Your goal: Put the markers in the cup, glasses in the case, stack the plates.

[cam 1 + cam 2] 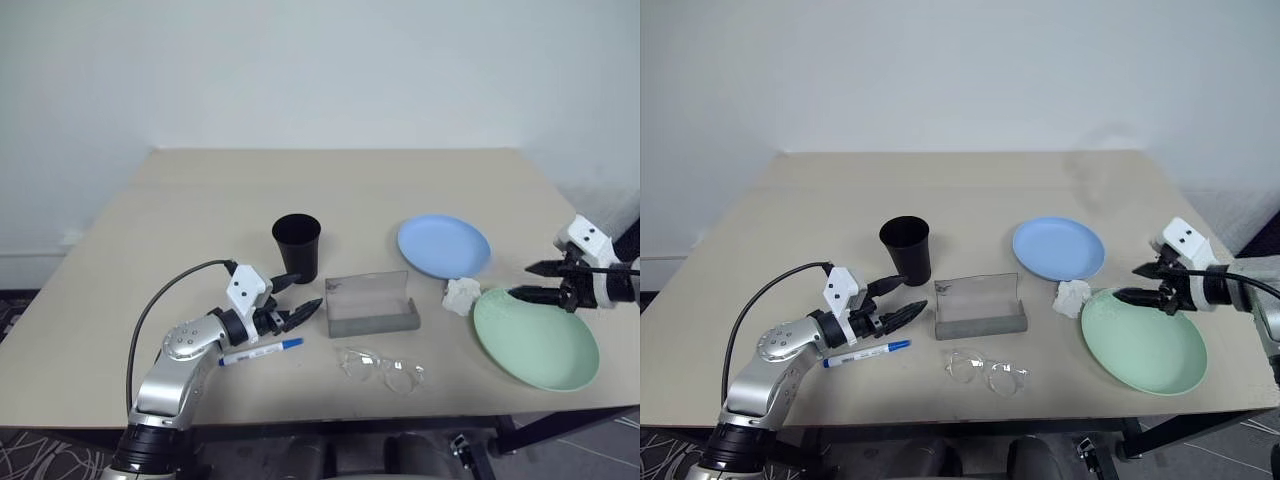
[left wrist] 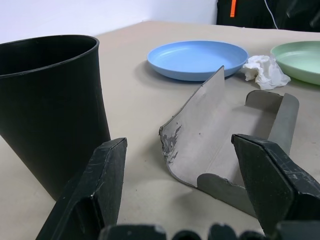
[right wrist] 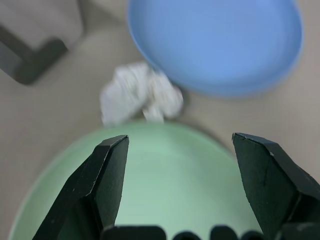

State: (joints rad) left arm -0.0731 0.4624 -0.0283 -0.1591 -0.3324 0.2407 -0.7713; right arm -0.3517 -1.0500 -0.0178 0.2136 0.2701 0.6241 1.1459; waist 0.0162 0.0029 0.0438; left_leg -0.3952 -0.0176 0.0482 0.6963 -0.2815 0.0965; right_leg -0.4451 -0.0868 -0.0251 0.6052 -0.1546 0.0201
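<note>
Altogether two plates [image 1: 443, 245] [image 1: 535, 338], one marker [image 1: 261, 351].

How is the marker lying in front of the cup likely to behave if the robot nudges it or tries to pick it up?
The marker is a thin round barrel lying flat on the table, so a sideways nudge would probably roll it. It looks light and stiff, so it should lift without bending. Lying so low, it leaves little to grip, and its smooth barrel might slip.
</note>
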